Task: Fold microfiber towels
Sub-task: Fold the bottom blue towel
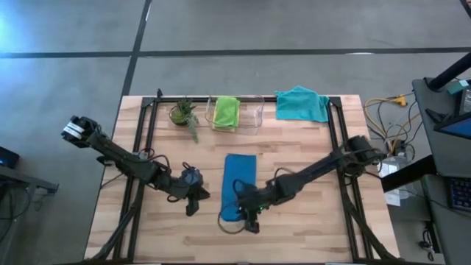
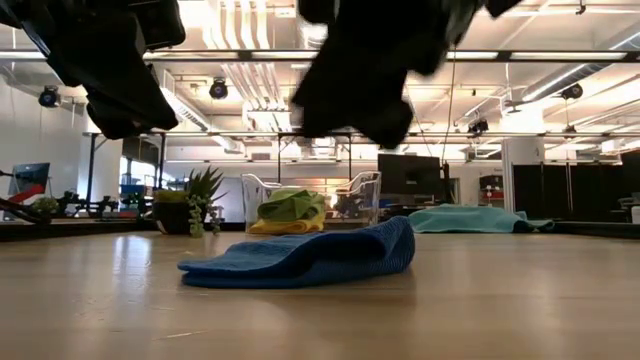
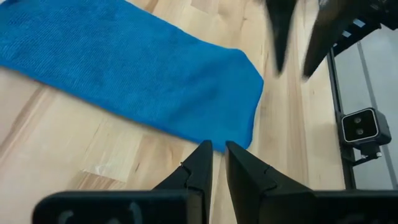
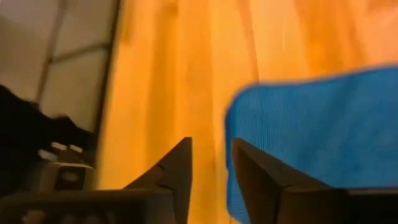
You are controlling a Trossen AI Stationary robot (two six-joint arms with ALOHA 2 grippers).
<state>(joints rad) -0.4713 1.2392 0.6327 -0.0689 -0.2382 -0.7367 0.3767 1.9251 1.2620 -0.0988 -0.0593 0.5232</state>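
A dark blue microfiber towel (image 1: 239, 182) lies on the wooden table as a long folded strip; the low view shows its layers (image 2: 310, 258) stacked flat. My right gripper (image 1: 251, 218) hovers open over the strip's near end, whose edge (image 4: 298, 137) runs beside one finger, and bare wood shows between the fingers. My left gripper (image 1: 193, 206) is shut with nothing in it, just left of the strip's near corner (image 3: 245, 118) and lifted off the table. A teal towel (image 1: 302, 104) lies at the far right. Lime green (image 1: 226, 110) and yellow (image 2: 272, 228) towels sit in the bin.
A clear plastic bin (image 1: 254, 114) stands at the far middle, with a small potted plant (image 1: 182, 112) to its left. Black frame rails (image 1: 143, 140) run along both table sides. Bare wood lies near the front edge (image 1: 309, 235) and left of the blue towel.
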